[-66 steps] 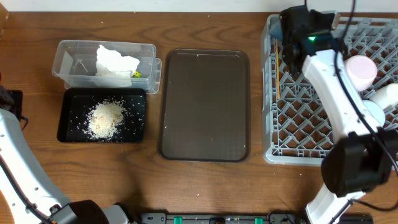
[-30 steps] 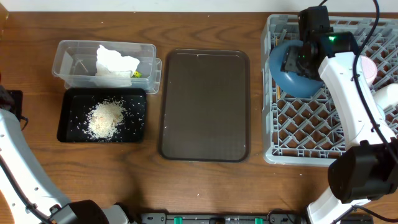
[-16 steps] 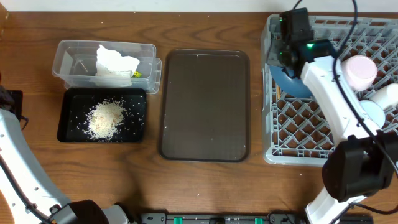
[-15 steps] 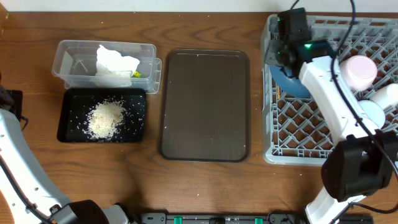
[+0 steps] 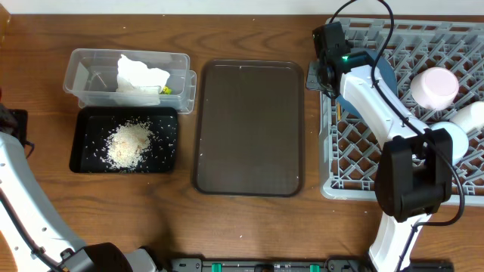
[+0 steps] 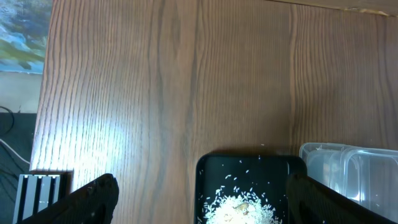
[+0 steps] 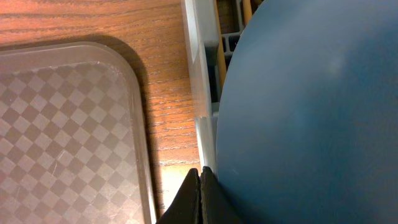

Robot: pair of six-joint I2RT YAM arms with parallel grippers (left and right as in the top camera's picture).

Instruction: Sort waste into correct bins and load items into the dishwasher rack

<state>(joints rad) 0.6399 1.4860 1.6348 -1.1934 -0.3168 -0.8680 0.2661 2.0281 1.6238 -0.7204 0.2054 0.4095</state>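
**Right gripper** (image 7: 200,190) — jaws pressed together with nothing between them — sits at the wall of the dishwasher rack (image 5: 325,162) that faces the brown serving tray (image 5: 249,128), near the rack's far corner.

The dark blue plate (image 7: 298,112) lies tilted over the rack, just on the rack side of the jaws. Its face is turned mostly upward. Whether its rim touches the fingertips cannot be told. What appear to be the thin wooden chopsticks (image 7: 219,62) lie in the slot between wall and plate.

Deeper in the rack, well apart from the jaws, are the small pale cup (image 5: 433,87), white bowl (image 5: 470,115) and light blue bowl (image 5: 454,140).

Outside the wall comes a strip of bare bench (image 7: 168,93), then the brown tray, which carries nothing. The open room lies on that side and upward.

**Left gripper** (image 6: 199,202), jaws wide and holding nothing, stands at the bench's opposite end. Ahead of it is the shallow black tray (image 6: 211,168) with the rice-like scraps (image 5: 128,143). The clear tub (image 5: 83,75), holding crumpled tissue (image 5: 140,74) and a sliver of printed wrapper (image 5: 165,90), adjoins that tray's far edge.

**Judgement:** the dark blue plate is not yet set upright. Any retreat of the right arm should go away from the plate — a brush could shift it.
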